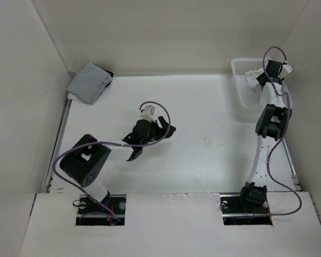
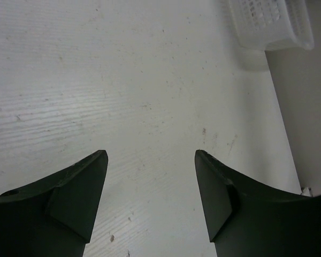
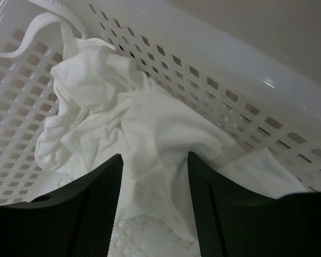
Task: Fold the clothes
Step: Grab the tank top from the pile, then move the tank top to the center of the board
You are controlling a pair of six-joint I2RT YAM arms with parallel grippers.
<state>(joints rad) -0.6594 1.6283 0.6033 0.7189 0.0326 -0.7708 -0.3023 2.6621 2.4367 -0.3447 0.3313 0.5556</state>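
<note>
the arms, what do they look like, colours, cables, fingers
Both the left arm and right arm have white links with chunky black joints, and a thin purple cable loops alongside each. The left gripper and right gripper each have two matte black, wedge-shaped fingers.

left arm: bulky black joint housings, white tube links | right arm: same black-and-white build, slimmer in view | cables: thin purple, looping along each arm | bases: black blocks, lower frame | fingers: matte black, wedge-shaped, with flat inner pads
</note>
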